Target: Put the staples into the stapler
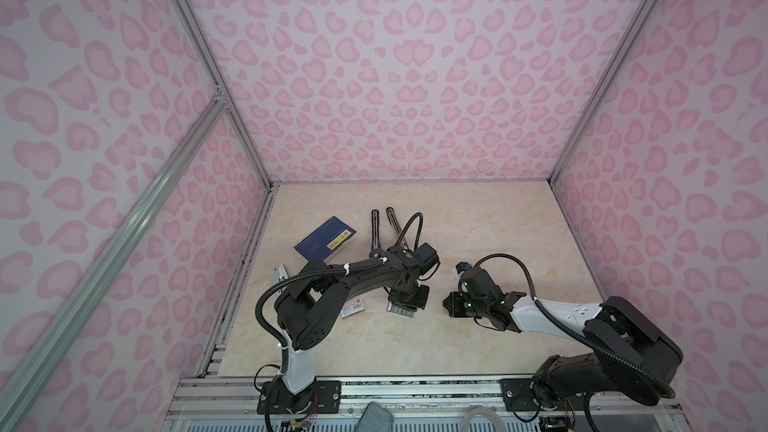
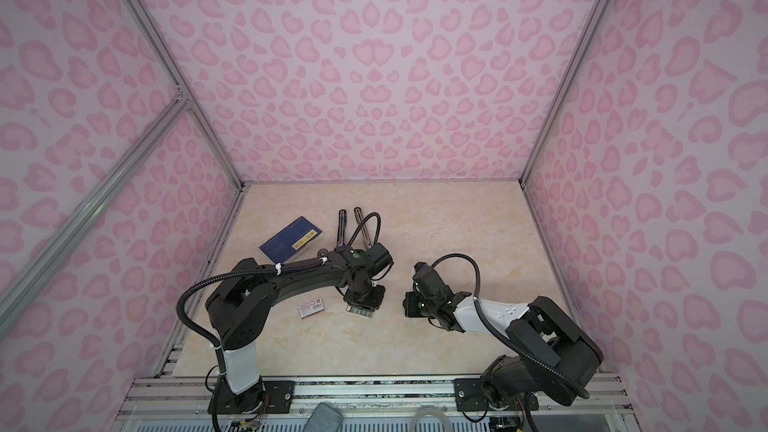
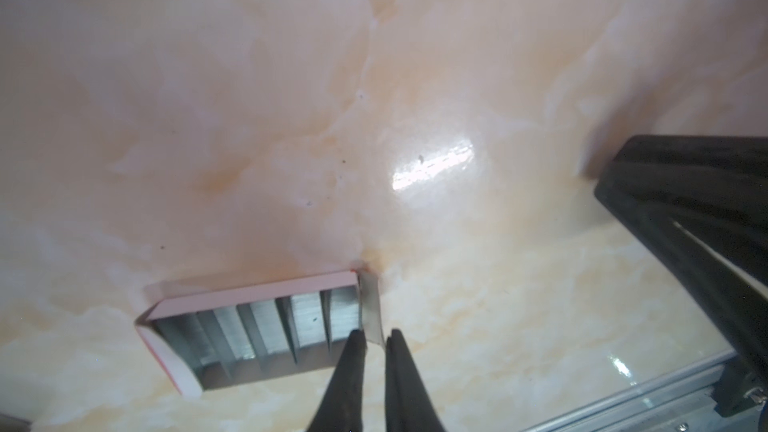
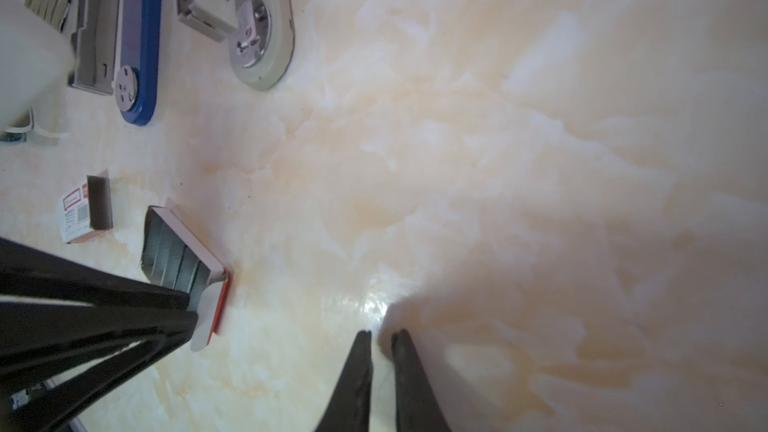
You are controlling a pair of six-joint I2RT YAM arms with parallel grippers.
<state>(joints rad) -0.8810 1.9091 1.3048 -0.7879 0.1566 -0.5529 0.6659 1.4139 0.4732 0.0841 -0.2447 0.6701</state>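
Left claw [image 3: 374,338] points down at the staples [image 3: 257,326], which sit as grey strips side by side in their open white tray [image 3: 249,290]. The tray lies flat on the worktop [image 1: 478,234], front of centre, and in both top views it is mostly hidden under the left wrist [image 1: 401,309]. Claw gap is narrow. A cardboard flap stands on edge at the end of the tray, and its near end sits between the fingertips [image 3: 353,367]. I cannot tell whether it is actually pinched or just sitting in the gap. The empty sleeve [image 1: 353,308], with red label and barcode facing up, lies just left of the tray, close but not touching. Two staplers lie further back, side by side at an angle; the right wrist view shows a blue one [image 4: 139,35] and a grey one [image 4: 262,14]. A dark blue booklet [image 1: 326,243] lies left of the staplers, near them. Right claw [image 4: 380,336] is off to the right of the tray and well clear of it, over bare worktop. Its tips are narrow with a small gap and nothing between them.
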